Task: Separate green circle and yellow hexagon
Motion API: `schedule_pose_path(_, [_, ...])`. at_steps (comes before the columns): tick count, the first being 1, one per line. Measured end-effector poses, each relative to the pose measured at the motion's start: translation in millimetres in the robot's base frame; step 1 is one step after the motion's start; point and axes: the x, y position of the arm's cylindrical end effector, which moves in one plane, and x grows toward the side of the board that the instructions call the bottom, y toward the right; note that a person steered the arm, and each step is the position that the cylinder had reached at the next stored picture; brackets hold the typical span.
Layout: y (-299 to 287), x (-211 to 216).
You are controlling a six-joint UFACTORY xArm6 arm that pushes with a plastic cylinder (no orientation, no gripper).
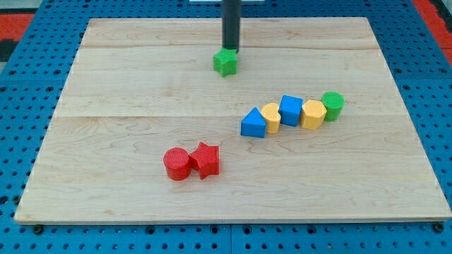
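The green circle point(333, 105) lies at the right of the board, touching the right side of the yellow hexagon point(313, 113). They end a row that runs down-left: a blue cube point(290, 110), a yellow heart-like block point(271, 117) and a blue triangle point(253, 123). My tip point(231, 51) is at the top middle of the board, right at the top edge of a green star point(226, 62), far up-left of the green circle and yellow hexagon.
A red circle point(176, 164) and a red star point(206, 159) lie touching at the lower middle of the wooden board point(106, 85). The board rests on a blue pegboard surface point(21, 127).
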Motion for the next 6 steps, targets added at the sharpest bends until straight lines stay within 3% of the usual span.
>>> schedule_pose_path(1, [-11,6])
schedule_pose_path(2, [65,6])
schedule_pose_path(3, [176,21])
schedule_pose_path(4, [281,69])
schedule_pose_path(5, [261,120])
schedule_pose_path(6, [211,117])
